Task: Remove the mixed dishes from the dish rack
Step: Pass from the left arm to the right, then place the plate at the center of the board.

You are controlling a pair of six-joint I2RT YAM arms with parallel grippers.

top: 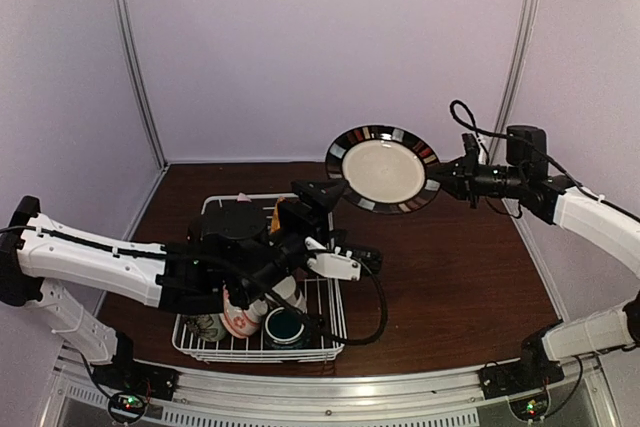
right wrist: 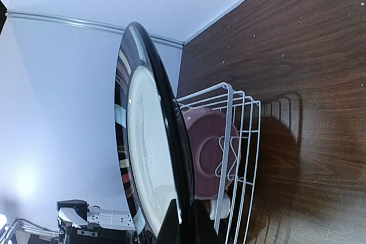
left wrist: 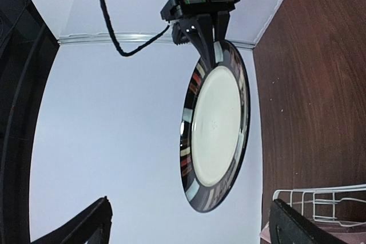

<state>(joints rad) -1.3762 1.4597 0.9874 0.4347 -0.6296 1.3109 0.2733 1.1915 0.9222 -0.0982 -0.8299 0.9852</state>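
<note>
A black-rimmed plate [top: 383, 169] with a cream centre hangs on edge in the air above the table, and my right gripper [top: 440, 179] is shut on its right rim. In the right wrist view the plate [right wrist: 143, 152] fills the middle, with the right gripper [right wrist: 186, 221] pinching its edge. My left gripper [top: 325, 192] stands open just left of the plate, over the dish rack [top: 260, 355], with nothing in it. From the left wrist the plate [left wrist: 217, 135] hangs ahead of the left gripper [left wrist: 191, 227], apart from both fingers. The rack holds a teal mug [top: 285, 327] and floral bowls [top: 240, 319].
In the right wrist view the white wire rack [right wrist: 234, 141] holds a pink dish [right wrist: 206, 152] and a small white cup [right wrist: 223, 207]. An orange plate [top: 275, 215] shows behind the left arm. Brown tabletop [top: 450, 277] lies right of the rack. Pale walls close in three sides.
</note>
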